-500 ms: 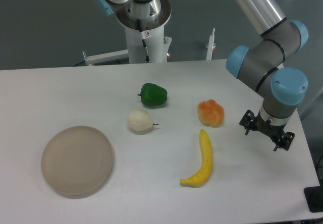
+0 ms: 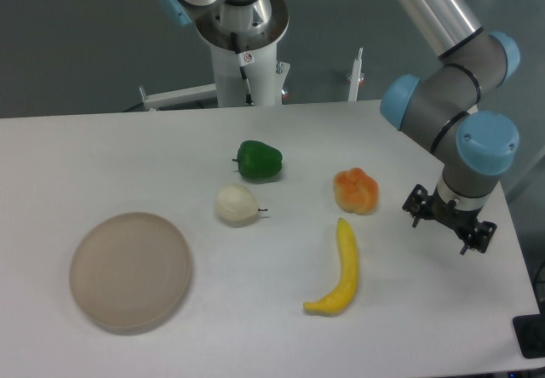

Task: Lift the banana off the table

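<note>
Banana [image 2: 341, 269] lies flat on the white bench [image 2: 102, 152], front right, just below the orange lumpy fruit [image 2: 356, 190]. Gripper [image 2: 448, 220] hangs right of it, apart, holding nothing; the jaws stand open.

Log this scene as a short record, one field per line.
target: banana, lying flat on the table, not held
tool: right of the banana, apart from it, holding nothing; open
nearest neighbour: orange fruit, just beyond the banana's upper tip
other fruit: whitish fruit and green pepper, left of the banana
plate: empty, near the table's left front
task state: pick not yet begun
</note>
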`<state>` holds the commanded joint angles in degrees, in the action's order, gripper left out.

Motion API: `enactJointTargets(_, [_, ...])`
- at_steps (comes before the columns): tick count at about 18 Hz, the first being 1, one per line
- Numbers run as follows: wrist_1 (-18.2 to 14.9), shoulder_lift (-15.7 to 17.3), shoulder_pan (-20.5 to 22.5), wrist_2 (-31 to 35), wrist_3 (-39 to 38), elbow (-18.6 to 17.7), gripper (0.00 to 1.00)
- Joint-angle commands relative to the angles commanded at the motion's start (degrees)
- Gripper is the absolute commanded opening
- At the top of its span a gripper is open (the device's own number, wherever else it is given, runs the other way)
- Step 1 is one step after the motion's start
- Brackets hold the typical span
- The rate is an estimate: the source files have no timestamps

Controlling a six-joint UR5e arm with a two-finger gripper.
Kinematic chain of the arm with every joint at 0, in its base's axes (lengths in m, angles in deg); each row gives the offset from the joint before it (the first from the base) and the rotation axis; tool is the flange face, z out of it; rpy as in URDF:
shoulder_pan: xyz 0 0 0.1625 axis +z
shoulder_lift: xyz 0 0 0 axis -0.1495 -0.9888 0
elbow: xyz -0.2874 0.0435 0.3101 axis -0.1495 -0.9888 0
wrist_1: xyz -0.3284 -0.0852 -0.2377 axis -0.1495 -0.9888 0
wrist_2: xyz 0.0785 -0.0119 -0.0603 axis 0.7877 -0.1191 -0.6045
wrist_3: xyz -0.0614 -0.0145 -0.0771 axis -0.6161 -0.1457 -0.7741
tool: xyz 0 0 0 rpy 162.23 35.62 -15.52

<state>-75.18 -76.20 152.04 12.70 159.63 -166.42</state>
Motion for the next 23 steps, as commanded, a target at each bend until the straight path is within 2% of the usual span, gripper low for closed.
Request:
enactJointTargets(2, [0.1, 1.8, -0.6, -2.6, -2.5, -2.2, 1.0])
enactJointTargets(4, [0.1, 2.8, -3.2, -3.3, -5.3, -3.0, 1.0])
enactJointTargets(7, [0.2, 2.6, -6.8, -3.1, -11.7, -3.1, 1.0])
enactJointTargets(10, [0.6, 2.1, -8.3, -2.9, -14.8, -4.2, 1.0])
enactJointTargets(12, [0.9, 0.6, -8.7, -3.0, -19.4, -3.8, 1.0])
enactJointTargets(13, [1.0, -0.9, -9.7, -2.9, -21.7, -2.2, 1.0])
enactJointTargets(17, [3.3, -5.0, -11.2, -2.7, -28.5, 0.2, 1.0])
enactJointTargets(20, [3.3, -7.2, -11.7, -2.6, -28.7, 1.5, 1.0])
enactJointTargets(23, [3.3, -7.4, -11.9, -2.6, -28.6, 1.7, 1.0])
